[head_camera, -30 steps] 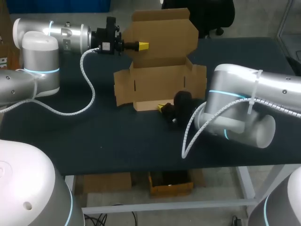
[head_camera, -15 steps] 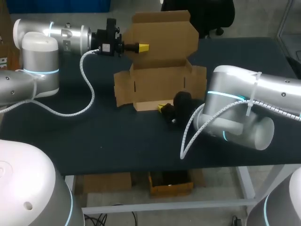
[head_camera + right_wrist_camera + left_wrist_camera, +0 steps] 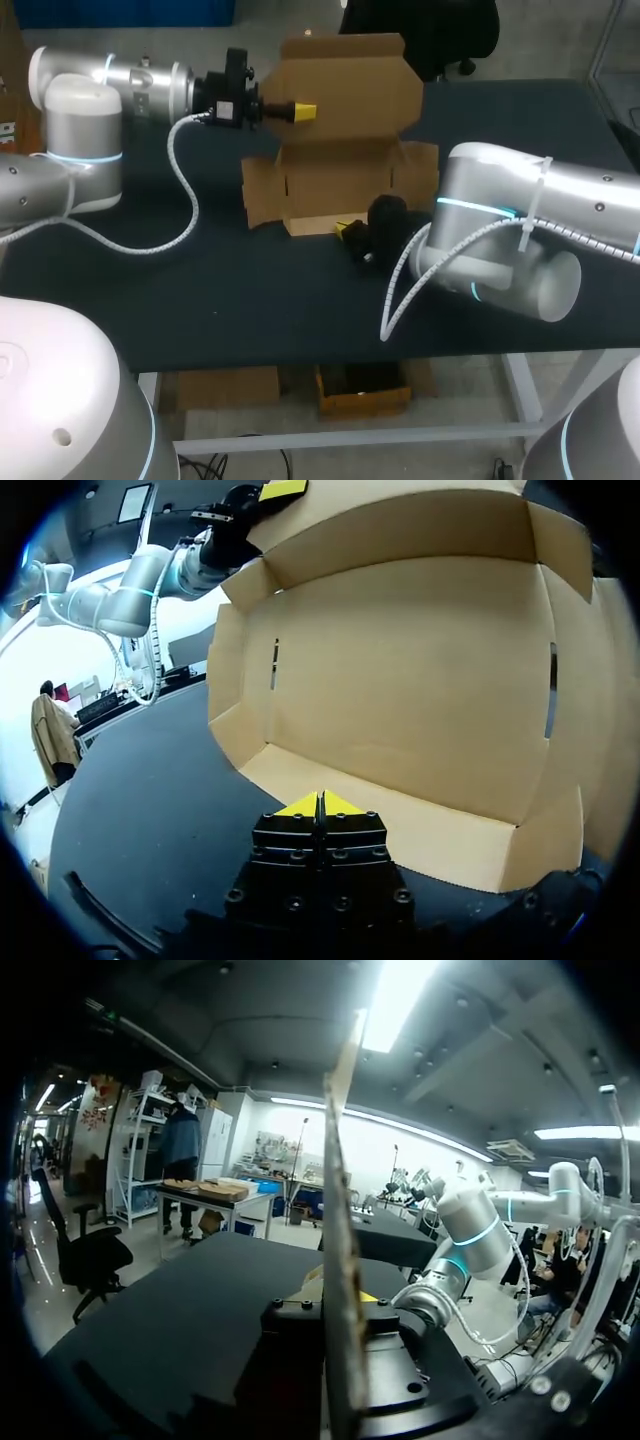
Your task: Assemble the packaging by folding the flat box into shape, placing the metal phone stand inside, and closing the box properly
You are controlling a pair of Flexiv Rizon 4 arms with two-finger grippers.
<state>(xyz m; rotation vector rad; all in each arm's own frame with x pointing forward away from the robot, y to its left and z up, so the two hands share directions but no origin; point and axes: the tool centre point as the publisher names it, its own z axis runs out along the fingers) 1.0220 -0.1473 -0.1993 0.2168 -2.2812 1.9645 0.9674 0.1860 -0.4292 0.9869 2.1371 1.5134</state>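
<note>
From above, the half-folded box [image 3: 345, 180] stands on the desk [image 3: 200, 290], lid [image 3: 350, 85] raised at the left claw [image 3: 300, 108]. Left wrist: it is clamped on the lid's edge. Right wrist: the right claw [image 3: 320, 805], tips together, empty, sits at the box's front wall.

Open cardboard box [image 3: 340, 185] on dark table [image 3: 250, 290]

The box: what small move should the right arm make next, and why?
Probably ease the right gripper, fingers closed, under the front panel and tip it upward. That panel lies flat on the table with the yellow tips at its near edge. The left gripper holds the lid upright, so the cardboard looks steadied for this fold.
</note>
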